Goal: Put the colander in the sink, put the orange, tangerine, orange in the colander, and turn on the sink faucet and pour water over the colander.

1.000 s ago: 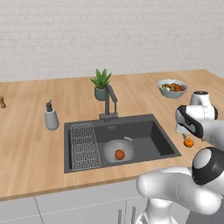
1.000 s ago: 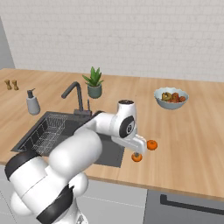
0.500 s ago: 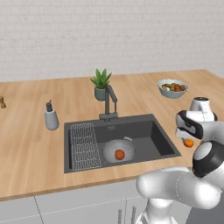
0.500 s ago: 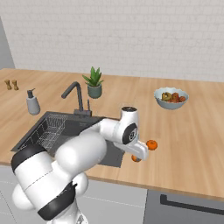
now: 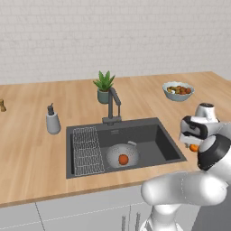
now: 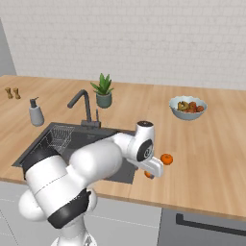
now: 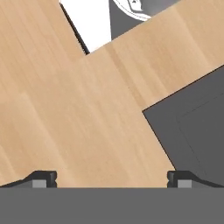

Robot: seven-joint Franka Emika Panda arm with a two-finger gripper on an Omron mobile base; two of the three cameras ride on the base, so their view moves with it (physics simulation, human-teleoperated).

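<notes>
Fingers (image 7: 112, 179) spread wide, empty, low over counter (image 7: 65, 122), possibly beside sink (image 7: 197, 131) corner

The sink (image 5: 171, 149) is set into the counter (image 5: 27, 153) at the middle of the left base view. Inside it, the rack (image 5: 85, 151) lies at the 9 o'clock end and the colander (image 5: 122, 154) sits just beside the rack at its 3 o'clock, with one fruit (image 5: 123, 159) in it. The faucet (image 5: 113, 106) stands on the rim at the sink's 12 o'clock, and the plant (image 5: 104, 87) stands just behind it. The dispenser (image 5: 53, 120) stands on the counter at the sink's 10 o'clock. The fruit bowl (image 5: 178, 90) sits well apart at 2 o'clock. In the right base view, two loose fruits lie on the counter at the sink's 3 o'clock: one (image 6: 166, 159) clear of the arm, the other (image 6: 148, 174) half hidden beneath it.
</notes>
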